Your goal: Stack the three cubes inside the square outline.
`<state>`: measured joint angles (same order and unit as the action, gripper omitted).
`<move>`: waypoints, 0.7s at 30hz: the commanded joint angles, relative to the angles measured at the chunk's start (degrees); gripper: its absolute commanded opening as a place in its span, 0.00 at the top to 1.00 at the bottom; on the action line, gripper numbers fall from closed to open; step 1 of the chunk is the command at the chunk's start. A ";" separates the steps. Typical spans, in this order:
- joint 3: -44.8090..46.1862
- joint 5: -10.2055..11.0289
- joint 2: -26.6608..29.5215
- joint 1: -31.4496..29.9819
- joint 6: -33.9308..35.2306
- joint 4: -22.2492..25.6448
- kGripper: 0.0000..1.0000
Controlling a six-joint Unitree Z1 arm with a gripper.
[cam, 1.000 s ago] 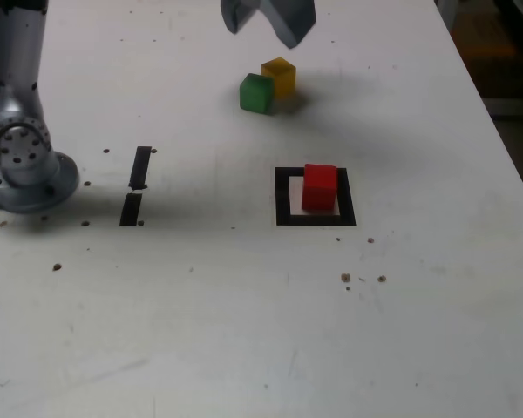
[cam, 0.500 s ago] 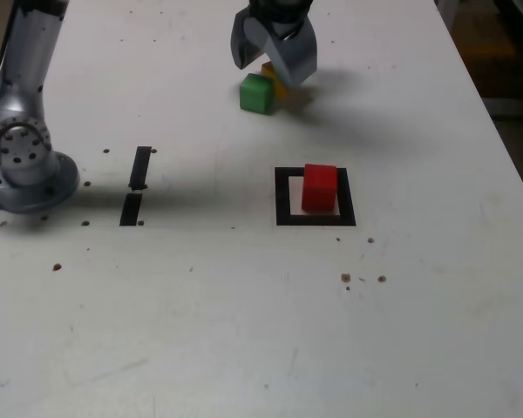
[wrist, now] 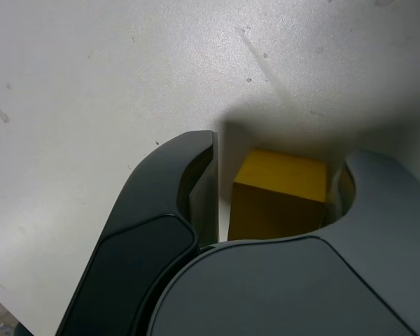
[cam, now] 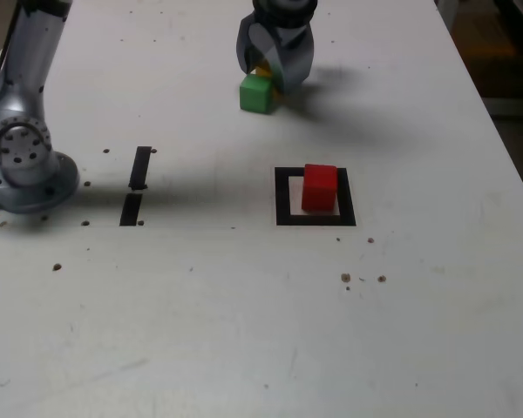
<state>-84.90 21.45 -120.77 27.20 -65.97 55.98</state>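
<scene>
Exterior view, nearest first: the red cube (cam: 319,188) sits inside the square outline (cam: 283,220), the only holder here. Beyond, the green cube (cam: 255,94) waits outside. Farther, the gripper (wrist: 271,189) straddles the yellow cube (wrist: 278,189), jaws apart, a gap beside one. It looks light and stiff (perhaps slippery); flat opposite sides suit gripping.

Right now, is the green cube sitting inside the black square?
No, the red cube is inside the black square, while the green cube sits outside it, by the claw.
</scene>
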 commanded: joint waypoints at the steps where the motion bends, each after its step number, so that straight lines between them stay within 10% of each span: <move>1: -0.01 -0.14 0.04 0.13 0.10 -0.03 0.64; 10: -2.80 -0.18 2.81 0.09 5.93 2.80 0.83; 21: -21.05 0.63 8.63 -9.16 26.81 31.99 0.84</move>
<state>-105.24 22.30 -112.83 19.29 -42.14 79.05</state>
